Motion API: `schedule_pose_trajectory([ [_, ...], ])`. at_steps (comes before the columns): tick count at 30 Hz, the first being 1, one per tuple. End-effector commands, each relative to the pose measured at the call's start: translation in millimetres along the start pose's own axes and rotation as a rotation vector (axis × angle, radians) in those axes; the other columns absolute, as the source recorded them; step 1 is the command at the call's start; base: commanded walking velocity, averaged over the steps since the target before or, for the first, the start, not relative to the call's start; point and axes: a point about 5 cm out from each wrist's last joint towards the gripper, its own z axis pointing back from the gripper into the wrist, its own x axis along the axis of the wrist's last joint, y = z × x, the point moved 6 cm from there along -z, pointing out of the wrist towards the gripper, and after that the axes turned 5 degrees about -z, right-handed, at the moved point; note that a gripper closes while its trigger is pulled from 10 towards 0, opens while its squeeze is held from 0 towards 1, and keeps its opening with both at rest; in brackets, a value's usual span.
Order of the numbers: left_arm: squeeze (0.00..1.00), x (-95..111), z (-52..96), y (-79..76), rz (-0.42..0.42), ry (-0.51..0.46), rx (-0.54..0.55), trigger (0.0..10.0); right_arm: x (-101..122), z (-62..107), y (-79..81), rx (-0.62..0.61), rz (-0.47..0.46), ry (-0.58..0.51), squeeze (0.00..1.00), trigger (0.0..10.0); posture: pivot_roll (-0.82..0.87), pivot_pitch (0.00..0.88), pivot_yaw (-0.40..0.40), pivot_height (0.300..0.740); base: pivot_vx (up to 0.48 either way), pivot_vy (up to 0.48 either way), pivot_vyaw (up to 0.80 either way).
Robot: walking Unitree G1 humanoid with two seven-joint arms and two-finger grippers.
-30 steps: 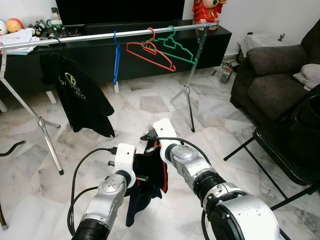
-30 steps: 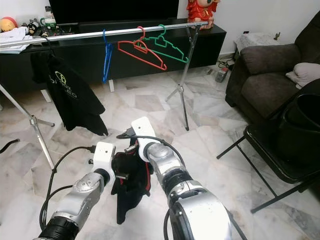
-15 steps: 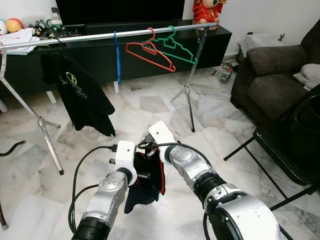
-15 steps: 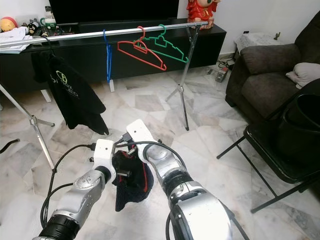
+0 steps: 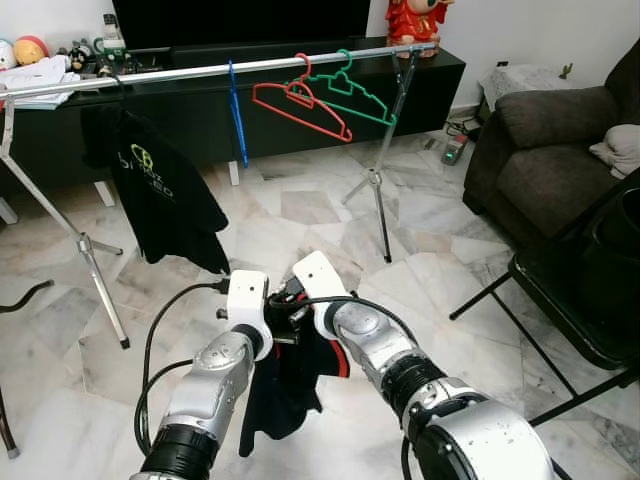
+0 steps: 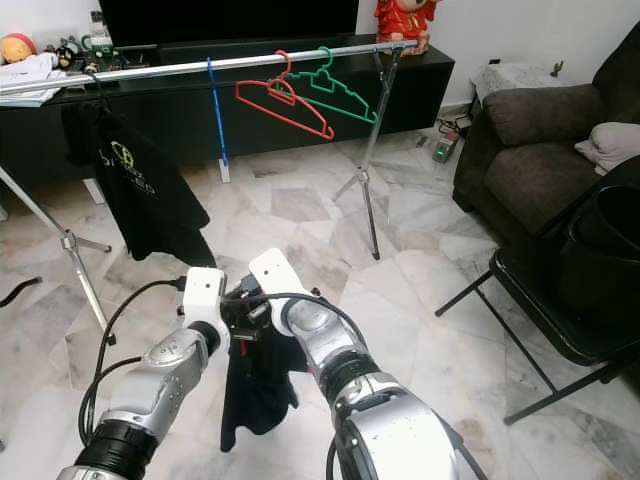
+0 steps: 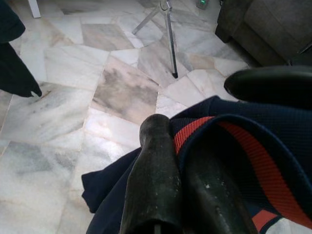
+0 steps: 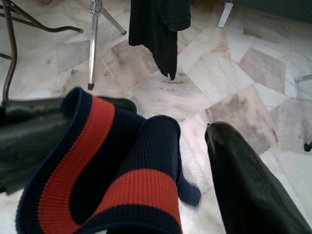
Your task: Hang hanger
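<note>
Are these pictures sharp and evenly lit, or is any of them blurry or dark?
Both eye views are sharp and evenly bright, with soft sheen on the grey marble floor. In the left wrist view the near black fingers look soft; the floor behind stays crisp. In the right wrist view the navy garment with red bands is sharp, its knit visible.

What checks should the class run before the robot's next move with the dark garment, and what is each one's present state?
1. Left gripper shut on the navy garment: ok.
2. Right gripper holding the red-banded collar: not ok, its fingers are open.
3. Garment is on a hanger: not ok, none visible in it.
4. Free hangers on the rail, red hanger and green hanger: ok.
5. Rail within reach: not ok, it stands well ahead.
</note>
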Motion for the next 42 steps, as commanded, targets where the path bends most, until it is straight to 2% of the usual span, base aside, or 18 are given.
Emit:
schedule_pose_trajectory([
  [1,0.00,18.8,-1.7,-10.1,0.008,-0.051,-0.034,0.0,3.5,-1.5,8.1,0.013,0.003,-0.011,0.89,10.0,0.27,0.137,-0.044,0.740,0.000,0.000,0.00],
  [2,0.00,19.1,-1.7,-10.4,0.009,-0.051,-0.035,0.0,4.2,-1.5,7.7,0.013,-0.001,-0.013,0.89,10.0,0.27,0.137,-0.044,0.740,0.000,0.000,0.00],
  [3,0.00,19.4,-1.6,-10.7,0.010,-0.051,-0.037,0.0,5.2,-1.4,7.1,0.013,-0.004,-0.014,0.00,10.0,0.27,0.136,-0.043,0.740,0.000,0.000,0.00],
  [10,0.00,23.0,-1.5,-11.4,0.019,-0.056,-0.044,0.0,11.9,1.1,-6.4,-0.005,-0.001,-0.022,0.00,10.0,0.27,0.133,-0.042,0.740,0.000,0.000,0.00],
  [11,0.00,24.3,-1.7,-11.6,0.023,-0.058,-0.046,0.0,13.0,2.4,-11.9,-0.008,-0.011,-0.028,0.12,10.0,0.27,0.132,-0.041,0.740,0.000,0.000,0.00],
  [12,0.00,25.3,-1.8,-11.7,0.025,-0.058,-0.047,0.0,14.2,3.3,-14.8,-0.004,-0.018,-0.036,1.00,10.0,0.27,0.132,-0.040,0.740,0.000,0.000,0.00],
  [19,0.00,27.9,-1.3,-12.1,0.037,-0.061,-0.052,0.0,5.4,6.6,-22.3,0.020,-0.016,-0.021,1.00,10.0,0.26,0.135,-0.037,0.740,0.000,0.000,0.00],
  [20,0.00,28.0,-1.3,-12.0,0.037,-0.060,-0.053,0.0,2.6,7.0,-23.7,0.017,-0.014,-0.013,0.83,10.0,0.26,0.136,-0.035,0.740,0.000,0.000,0.00],
  [21,0.00,28.0,-1.3,-12.3,0.038,-0.059,-0.054,0.0,-2.3,7.6,-25.4,0.012,-0.003,0.000,0.00,10.0,0.26,0.136,-0.035,0.740,0.000,0.000,0.00],
  [29,0.00,29.8,-1.6,-18.1,0.048,-0.057,-0.074,0.0,-27.1,10.6,-30.9,-0.003,0.002,0.052,0.00,10.0,0.26,0.141,-0.030,0.740,0.000,0.000,0.00],
  [37,0.00,31.1,-1.8,-17.5,0.057,-0.057,-0.077,0.0,-42.3,13.0,-37.4,-0.049,0.044,0.094,0.00,10.0,0.25,0.142,-0.027,0.740,0.000,0.000,0.00],
  [42,0.00,31.3,-1.9,-17.7,0.061,-0.057,-0.078,0.0,-45.1,13.5,-39.1,-0.061,0.036,0.099,0.00,10.0,0.26,0.142,-0.028,0.740,0.000,0.000,0.00],
])
